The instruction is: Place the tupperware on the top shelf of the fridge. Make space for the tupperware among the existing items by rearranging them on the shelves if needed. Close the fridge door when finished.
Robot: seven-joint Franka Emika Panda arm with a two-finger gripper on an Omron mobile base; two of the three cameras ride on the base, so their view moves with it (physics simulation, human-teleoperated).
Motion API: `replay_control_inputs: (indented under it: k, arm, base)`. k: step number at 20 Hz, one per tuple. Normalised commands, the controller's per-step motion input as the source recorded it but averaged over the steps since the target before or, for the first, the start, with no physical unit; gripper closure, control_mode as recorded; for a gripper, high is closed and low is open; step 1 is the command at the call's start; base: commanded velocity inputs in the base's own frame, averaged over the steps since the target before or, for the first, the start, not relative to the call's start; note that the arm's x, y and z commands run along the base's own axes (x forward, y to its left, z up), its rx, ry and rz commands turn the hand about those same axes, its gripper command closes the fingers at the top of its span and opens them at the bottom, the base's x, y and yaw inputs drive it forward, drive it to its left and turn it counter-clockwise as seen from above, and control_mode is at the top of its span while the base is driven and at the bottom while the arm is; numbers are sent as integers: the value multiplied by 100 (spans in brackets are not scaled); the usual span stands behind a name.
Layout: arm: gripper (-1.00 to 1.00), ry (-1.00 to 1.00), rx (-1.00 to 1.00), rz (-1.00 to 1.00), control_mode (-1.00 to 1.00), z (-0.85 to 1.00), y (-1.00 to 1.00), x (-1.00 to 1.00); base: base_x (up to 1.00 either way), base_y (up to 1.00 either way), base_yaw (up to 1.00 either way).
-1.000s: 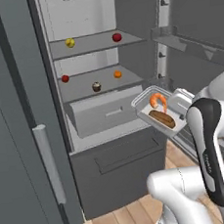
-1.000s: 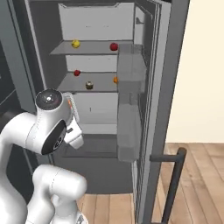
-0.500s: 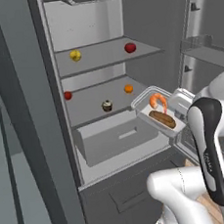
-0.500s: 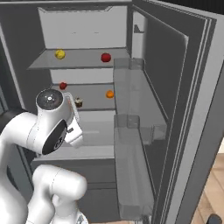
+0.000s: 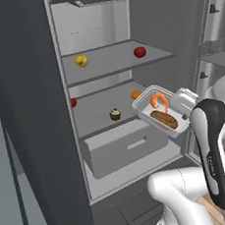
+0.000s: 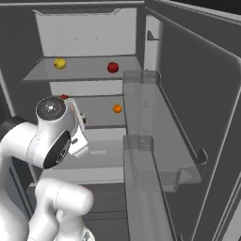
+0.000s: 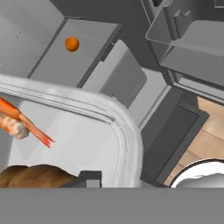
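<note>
The clear tupperware (image 5: 159, 113), holding a shrimp and a brown piece of food, hangs in front of the open fridge (image 5: 100, 32) at the level of the lower shelf. My gripper (image 5: 184, 102) is shut on its right rim. In the hand view the tupperware (image 7: 83, 131) lies close under one fingertip (image 7: 86, 178). The top shelf (image 5: 112, 67) carries a yellow fruit (image 5: 81, 61) at the left and a red fruit (image 5: 140, 52) at the right, with bare board between them. On the lower shelf sit another red fruit (image 5: 73, 102), a cupcake (image 5: 115, 114) and an orange (image 5: 135, 95).
A pushed-in drawer (image 5: 123, 147) sits beneath the lower shelf. The fridge door (image 6: 202, 99) stands open at the right, its rack bins (image 6: 143, 99) reaching toward the arm. A dark panel (image 5: 31, 119) walls off the left side.
The base has driven closer to the fridge, so the interior looms larger in both base views. The tupperware stays in the gripper.
</note>
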Motion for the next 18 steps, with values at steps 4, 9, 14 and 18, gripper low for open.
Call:
replay_control_inputs:
  k: [4, 9, 14, 18]
  arm:
    - [100, -16, 0, 0, -100, 63, 0, -10]
    - [100, -10, 0, -4, -100, 77, 6, 0]
    - [100, 0, 4, -12, -100, 35, 17, 0]
    - [100, 0, 20, -22, -100, 22, 24, 0]
  base:
    - [0, 0, 0]
    - [0, 0, 0]
    - [0, 0, 0]
    - [0, 0, 0]
